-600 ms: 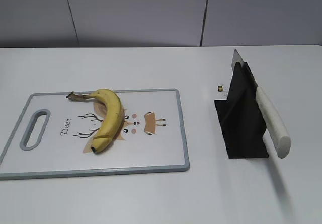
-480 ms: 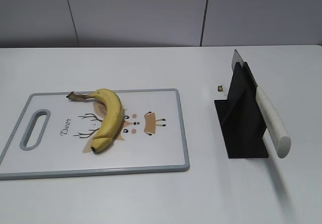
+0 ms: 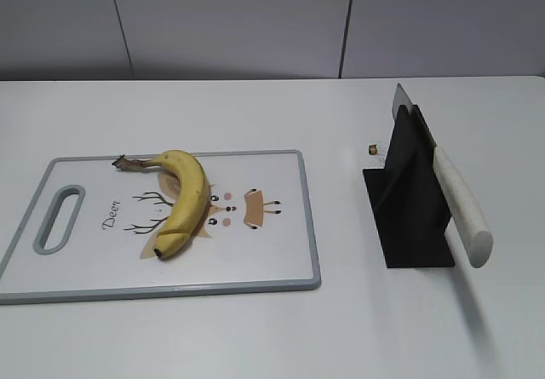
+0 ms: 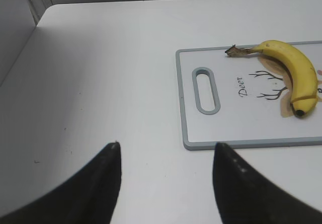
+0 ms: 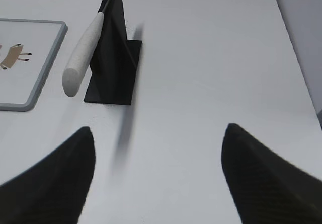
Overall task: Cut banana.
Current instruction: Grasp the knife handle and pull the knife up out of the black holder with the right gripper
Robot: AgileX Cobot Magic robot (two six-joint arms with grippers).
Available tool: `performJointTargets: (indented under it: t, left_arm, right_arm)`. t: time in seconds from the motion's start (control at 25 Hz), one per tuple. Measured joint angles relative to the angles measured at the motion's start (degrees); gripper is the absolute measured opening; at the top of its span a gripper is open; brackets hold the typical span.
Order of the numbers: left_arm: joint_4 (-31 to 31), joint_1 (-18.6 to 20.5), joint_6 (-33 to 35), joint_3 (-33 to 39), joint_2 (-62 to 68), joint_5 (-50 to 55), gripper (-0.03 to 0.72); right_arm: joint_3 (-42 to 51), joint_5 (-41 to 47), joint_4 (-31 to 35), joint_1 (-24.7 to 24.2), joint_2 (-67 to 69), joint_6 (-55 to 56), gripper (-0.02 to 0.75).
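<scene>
A yellow unpeeled banana (image 3: 183, 198) with a brown stem lies on a white cutting board (image 3: 264, 251) with a grey rim, left of centre; it also shows in the left wrist view (image 4: 294, 75). A knife with a white handle (image 3: 460, 207) rests in a black stand (image 3: 409, 217) on the right, also seen in the right wrist view (image 5: 85, 48). My left gripper (image 4: 166, 148) is open and empty over bare table, left of the board. My right gripper (image 5: 158, 133) is open and empty, in front and to the right of the stand. Neither gripper shows in the exterior view.
The board (image 4: 241, 143) has a handle slot (image 4: 206, 90) at its left end. A small brass object (image 3: 373, 149) lies behind the stand. The white table's left edge (image 4: 30, 38) and right edge (image 5: 297, 58) are near. A grey wall stands behind.
</scene>
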Motion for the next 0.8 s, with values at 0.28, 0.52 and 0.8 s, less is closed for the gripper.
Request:
performJointTargets:
  t: [0.28,0.52,0.8]
  left_arm:
    - [0.0,0.0,0.0,0.0,0.0,0.0,0.559]
    - [0.0,0.0,0.0,0.0,0.0,0.0,0.555]
    - [0.0,0.0,0.0,0.0,0.0,0.0,0.555]
  right_arm:
    - [0.0,0.0,0.0,0.0,0.0,0.0,0.591]
    - [0.0,0.0,0.0,0.0,0.0,0.0,0.591]
    - [0.0,0.0,0.0,0.0,0.0,0.0,0.592]
